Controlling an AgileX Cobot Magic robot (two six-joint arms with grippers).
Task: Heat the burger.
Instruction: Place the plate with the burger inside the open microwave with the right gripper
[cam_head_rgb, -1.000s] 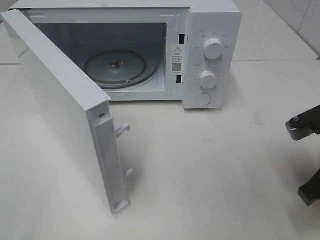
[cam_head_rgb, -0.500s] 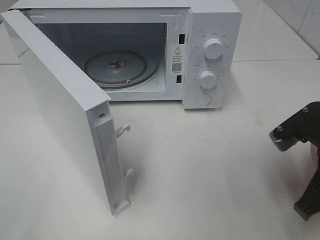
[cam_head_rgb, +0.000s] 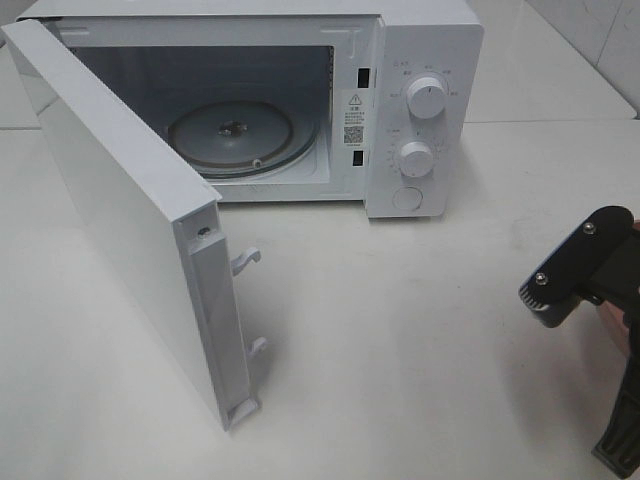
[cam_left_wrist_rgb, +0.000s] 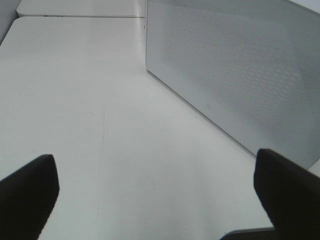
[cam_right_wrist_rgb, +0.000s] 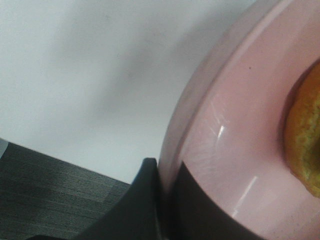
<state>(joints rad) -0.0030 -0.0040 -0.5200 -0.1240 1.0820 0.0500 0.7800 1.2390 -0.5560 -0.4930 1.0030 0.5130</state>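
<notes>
In the right wrist view, only a golden-brown edge of the burger (cam_right_wrist_rgb: 306, 145) shows, resting on a round pink plate (cam_right_wrist_rgb: 235, 150). My right gripper (cam_right_wrist_rgb: 167, 197) is shut on the plate's rim, one dark finger above it and one below. In the high view, the right arm (cam_head_rgb: 585, 265) enters at the right edge, and a pinkish sliver of the plate (cam_head_rgb: 612, 322) shows behind it. My left gripper (cam_left_wrist_rgb: 155, 200) is open over bare table beside the microwave's perforated open door (cam_left_wrist_rgb: 240, 70), holding nothing.
The white microwave (cam_head_rgb: 425, 60) stands at the back with its door (cam_head_rgb: 120, 210) swung wide toward the front left. Its glass turntable (cam_head_rgb: 240, 135) is bare. White table (cam_head_rgb: 420, 340) stretches between the door and the right arm.
The right arm has come further into the high view from the right edge, moving left, with the pink plate behind it. Microwave and door have not moved.
</notes>
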